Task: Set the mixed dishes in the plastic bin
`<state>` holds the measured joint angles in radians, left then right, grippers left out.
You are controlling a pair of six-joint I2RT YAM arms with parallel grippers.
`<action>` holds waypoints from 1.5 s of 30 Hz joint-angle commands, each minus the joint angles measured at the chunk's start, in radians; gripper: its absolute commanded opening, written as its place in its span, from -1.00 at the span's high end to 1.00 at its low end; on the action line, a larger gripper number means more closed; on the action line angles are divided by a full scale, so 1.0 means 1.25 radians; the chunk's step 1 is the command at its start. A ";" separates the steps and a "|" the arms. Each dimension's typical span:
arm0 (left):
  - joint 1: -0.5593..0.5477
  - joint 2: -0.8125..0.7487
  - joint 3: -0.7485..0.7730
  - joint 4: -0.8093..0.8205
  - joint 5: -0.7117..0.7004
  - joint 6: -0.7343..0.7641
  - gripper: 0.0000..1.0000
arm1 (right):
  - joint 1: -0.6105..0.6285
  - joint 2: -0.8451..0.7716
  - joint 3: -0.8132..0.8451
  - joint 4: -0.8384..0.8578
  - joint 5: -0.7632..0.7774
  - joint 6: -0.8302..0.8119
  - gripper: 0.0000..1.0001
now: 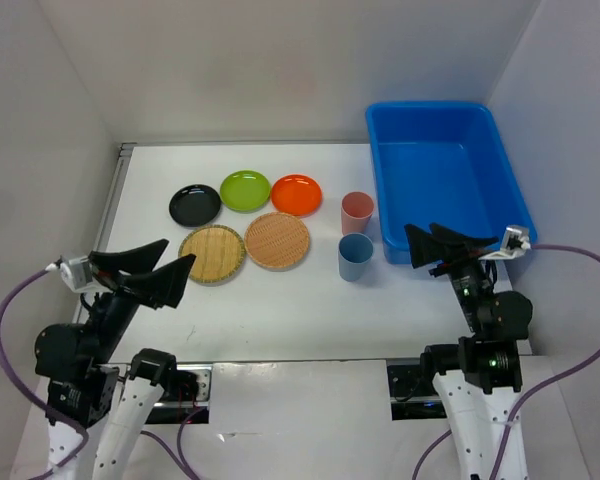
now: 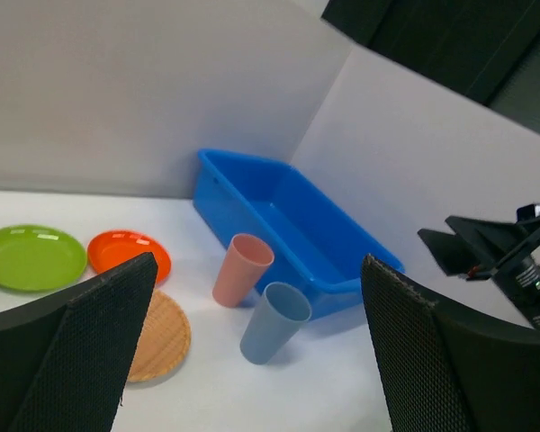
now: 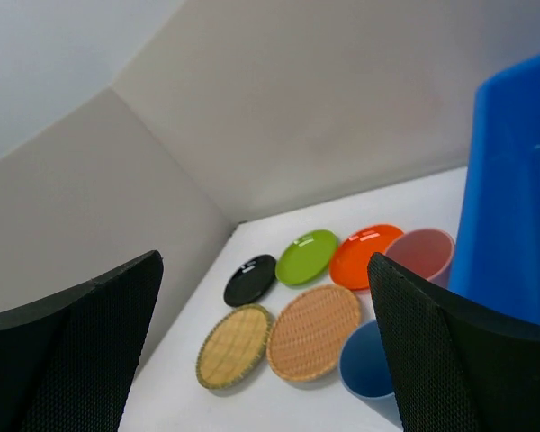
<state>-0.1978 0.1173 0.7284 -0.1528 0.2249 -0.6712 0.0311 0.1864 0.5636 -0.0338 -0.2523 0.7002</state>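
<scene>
**Operator:** Which step is in hand?

**Technician:** The first pick, by my reading. No dish is in the plastic bin [image 1: 435, 106], which stands at the far right of the table [image 1: 280, 315]. The black plate [image 1: 195, 204], lime green plate [image 1: 245, 190] and orange plate [image 1: 297, 194] lie in a row at the back. The two woven trays [image 1: 212, 253] lie just in front of them. The pink cup [image 1: 357, 213] and blue cup [image 1: 355, 256] stand upright between the trays and the bin.

**Operator:** State of the claws?

**Technician:** The left gripper [image 1: 180, 252] and right gripper [image 1: 420, 235] both hover near their bases, jaws spread wide, holding nothing.

**Operator:** Next move?

**Technician:** Probably the right arm takes the blue cup, its nearest item. Set the fingers astride the cup wall, close, lift above the bin rim, then release inside
</scene>
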 commanded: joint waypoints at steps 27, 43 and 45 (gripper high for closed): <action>-0.076 0.727 0.368 -0.300 -0.122 0.220 -1.00 | 0.244 0.613 0.333 -0.253 0.192 -0.136 -0.85; -0.091 0.765 0.377 -0.358 -0.277 0.229 -1.00 | 0.299 0.613 0.213 -0.373 0.337 -0.017 -0.57; -0.091 0.757 0.370 -0.350 -0.277 0.229 -1.00 | 0.299 0.622 0.197 -0.373 0.337 -0.017 -0.57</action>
<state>-0.3058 1.0988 1.1721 -0.6067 -0.1020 -0.4137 0.3965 0.9527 0.8360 -0.4808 0.1356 0.6548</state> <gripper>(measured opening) 1.001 0.786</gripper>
